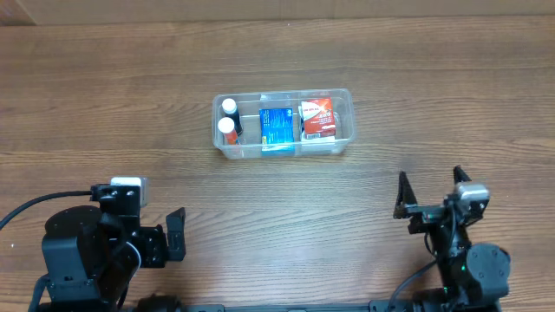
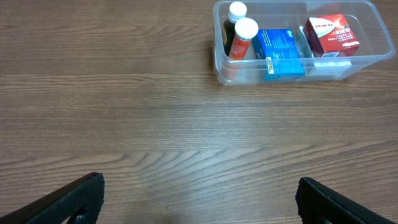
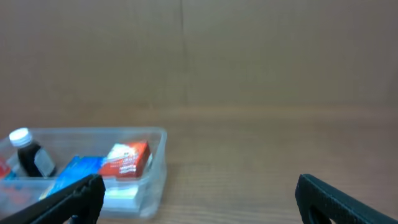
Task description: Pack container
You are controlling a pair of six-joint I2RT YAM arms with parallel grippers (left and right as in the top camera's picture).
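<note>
The clear plastic container (image 1: 342, 101) sits at the middle of the wooden table, toward the far side. Inside it are two white-capped bottles (image 1: 229, 119) at the left, a blue box (image 1: 277, 127) in the middle and a red and white box (image 1: 316, 118) at the right. It also shows in the left wrist view (image 2: 380, 32) and the right wrist view (image 3: 157, 163). My left gripper (image 1: 176, 234) is open and empty near the front left. My right gripper (image 1: 431, 192) is open and empty near the front right. Both are well apart from the container.
The wooden table (image 1: 104, 104) spreads all round the container. A brown wall (image 3: 199, 50) stands behind the table in the right wrist view. The arm bases sit at the front edge.
</note>
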